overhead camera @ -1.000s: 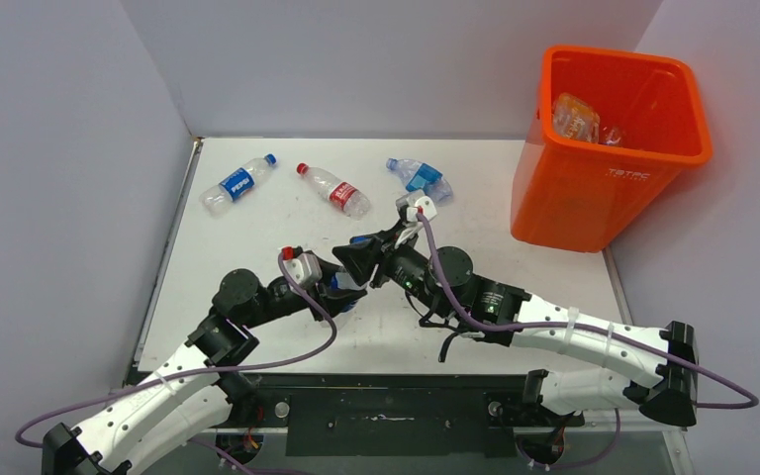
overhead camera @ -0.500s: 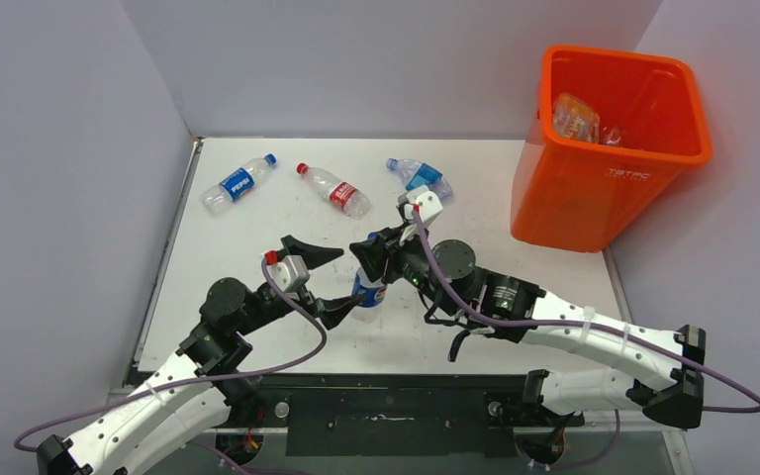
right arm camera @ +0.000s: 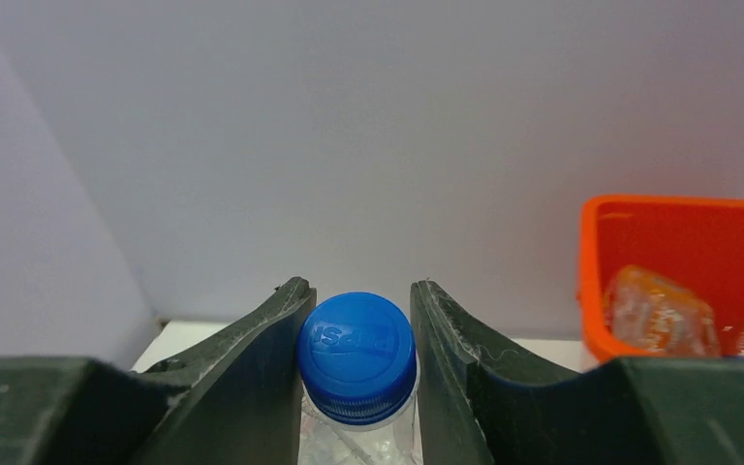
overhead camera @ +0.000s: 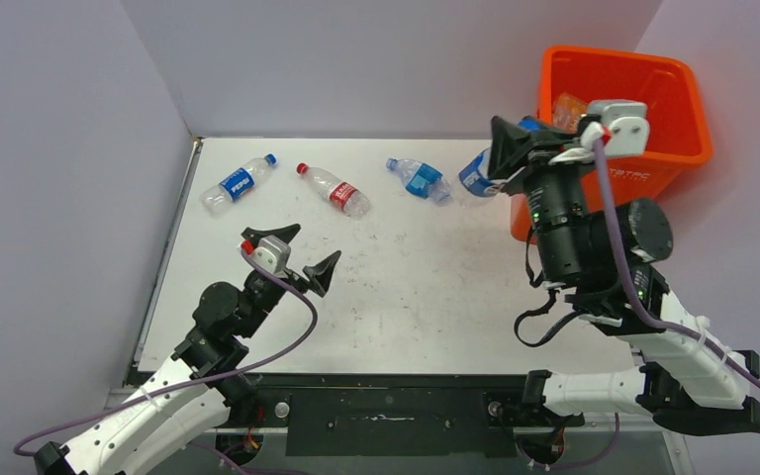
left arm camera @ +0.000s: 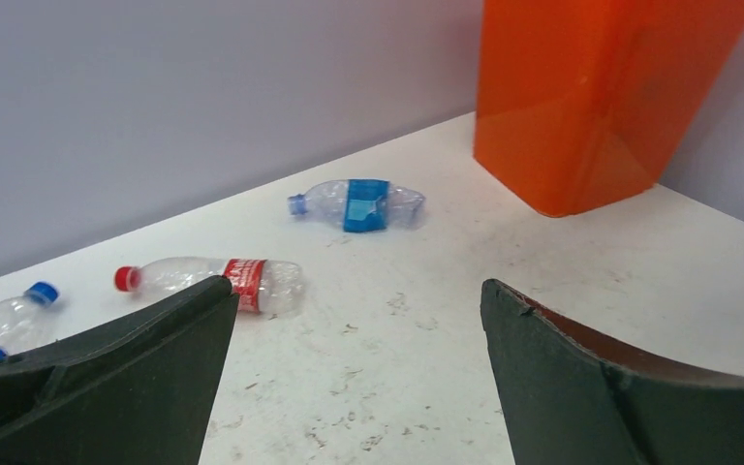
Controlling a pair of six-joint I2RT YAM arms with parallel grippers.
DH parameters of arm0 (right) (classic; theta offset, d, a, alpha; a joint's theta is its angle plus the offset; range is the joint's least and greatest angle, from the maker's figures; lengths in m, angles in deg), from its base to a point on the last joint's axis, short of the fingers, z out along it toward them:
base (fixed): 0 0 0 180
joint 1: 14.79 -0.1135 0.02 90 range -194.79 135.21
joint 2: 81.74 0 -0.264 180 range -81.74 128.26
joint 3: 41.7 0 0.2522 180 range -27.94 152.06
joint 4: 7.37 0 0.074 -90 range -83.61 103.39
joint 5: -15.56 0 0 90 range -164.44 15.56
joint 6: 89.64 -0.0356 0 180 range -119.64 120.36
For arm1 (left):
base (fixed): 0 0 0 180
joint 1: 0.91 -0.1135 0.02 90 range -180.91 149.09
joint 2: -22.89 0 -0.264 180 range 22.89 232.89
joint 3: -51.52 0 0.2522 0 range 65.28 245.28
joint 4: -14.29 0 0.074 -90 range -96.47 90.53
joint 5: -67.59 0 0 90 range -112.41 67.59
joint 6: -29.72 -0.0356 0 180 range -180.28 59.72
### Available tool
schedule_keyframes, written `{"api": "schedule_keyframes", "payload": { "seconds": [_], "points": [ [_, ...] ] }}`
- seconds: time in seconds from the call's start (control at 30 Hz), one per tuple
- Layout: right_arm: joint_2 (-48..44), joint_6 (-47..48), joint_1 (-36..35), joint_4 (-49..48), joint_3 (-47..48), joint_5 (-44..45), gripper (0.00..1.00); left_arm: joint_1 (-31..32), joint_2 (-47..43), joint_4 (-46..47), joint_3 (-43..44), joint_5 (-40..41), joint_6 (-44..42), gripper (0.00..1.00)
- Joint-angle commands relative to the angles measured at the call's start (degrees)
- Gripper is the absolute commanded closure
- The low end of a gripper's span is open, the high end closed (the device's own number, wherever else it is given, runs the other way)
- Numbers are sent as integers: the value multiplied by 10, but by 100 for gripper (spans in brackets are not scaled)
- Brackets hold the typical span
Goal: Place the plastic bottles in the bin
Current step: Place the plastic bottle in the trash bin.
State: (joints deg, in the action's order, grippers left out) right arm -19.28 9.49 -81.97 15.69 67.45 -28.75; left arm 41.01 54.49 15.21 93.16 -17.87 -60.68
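Right gripper (right arm camera: pixel 358 289) pinches a clear, blue-capped, blue-labelled bottle (right arm camera: pixel 356 351) at the neck, raised beside the bin's (overhead camera: pixel 681 156) left rim, not yet over its mouth. Recommend carrying it fully above the opening before release (a rim strike risks bounce-out). Left gripper (overhead camera: pixel 314 242) is spread and empty above the desk (overhead camera: pixel 435 287).

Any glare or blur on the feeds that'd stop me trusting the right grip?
Top external: even light, soft shadows, no glare, though the right gripper partly hides its bottle. Right wrist: blue cap sharp between the fingers; bin rim visible at right. Left wrist: near fingers dark, lying bottles clear.
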Motion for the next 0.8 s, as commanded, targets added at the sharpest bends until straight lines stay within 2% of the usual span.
{"api": "schedule_keyframes", "payload": {
  "seconds": [0.0, 0.07, 0.13, 0.23, 0.5, 0.63, 0.77],
  "points": [
    [18, 237, 2, -257, 4, 126, 95, 1, 4, 1, 5, 110, -26, 4],
    [61, 298, 12, -315, 44, 143, 95, 1, 7, 0, 5, 120, -29, 4],
    [100, 309, 51, -326, 91, 137, 95, 1, 9, 1, 4, 124, -30, 4],
    [146, 224, 134, -249, 181, 104, 95, 2, 13, 1, 4, 124, -30, 4],
    [228, 138, 267, -250, 308, 71, 95, 1, 27, 4, 2, 149, -32, 4],
    [252, 38, 352, -224, 320, 59, 95, 2, 31, 5, 1, 146, -32, 4],
    [259, -152, 502, -166, 297, 47, 95, 2, 34, 3, 1, 144, -34, 4]
  ]
}}
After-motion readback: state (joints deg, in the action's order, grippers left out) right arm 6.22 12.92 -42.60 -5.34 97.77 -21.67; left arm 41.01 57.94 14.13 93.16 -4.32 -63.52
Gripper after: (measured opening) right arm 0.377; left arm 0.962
